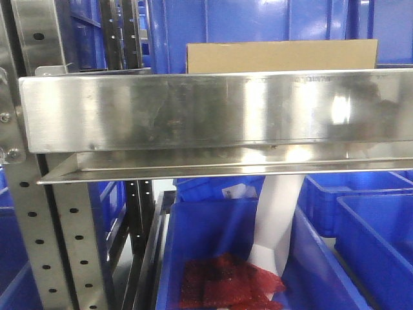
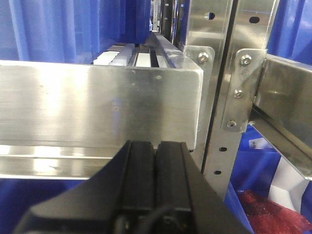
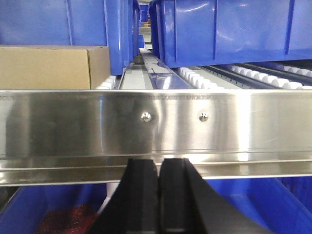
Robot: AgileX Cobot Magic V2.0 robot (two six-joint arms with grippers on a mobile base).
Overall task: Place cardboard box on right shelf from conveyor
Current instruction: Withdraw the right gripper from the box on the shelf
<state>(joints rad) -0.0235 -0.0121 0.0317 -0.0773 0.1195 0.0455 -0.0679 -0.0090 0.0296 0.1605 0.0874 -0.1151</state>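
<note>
- The right shelf (image 1: 213, 106) fills the front view, its tall shiny steel lip running from nine o'clock to three o'clock, bolted at the left to a perforated upright (image 1: 45, 213).
- Blue bins (image 1: 271, 26) stand behind the shelf and more sit below it; one lower bin holds red netting (image 1: 226, 281) and a white sheet (image 1: 281, 219).
- The cardboard box (image 1: 282, 56) rests on the shelf behind the lip, at about twelve o'clock in the front view and ten o'clock in the right wrist view. Only its top strip shows.
- It looks light and stiff, with plain matte faces that should not slip. I'd take it across its two long flat sides, one arm each; a hard squeeze could dent the board.
- The left gripper (image 2: 155, 151) has its fingers pressed together on nothing, facing the neighbouring shelf's lip.
- The right gripper (image 3: 158, 168) is likewise closed and empty, just before the lip.
- The conveyor is not in view.
</note>
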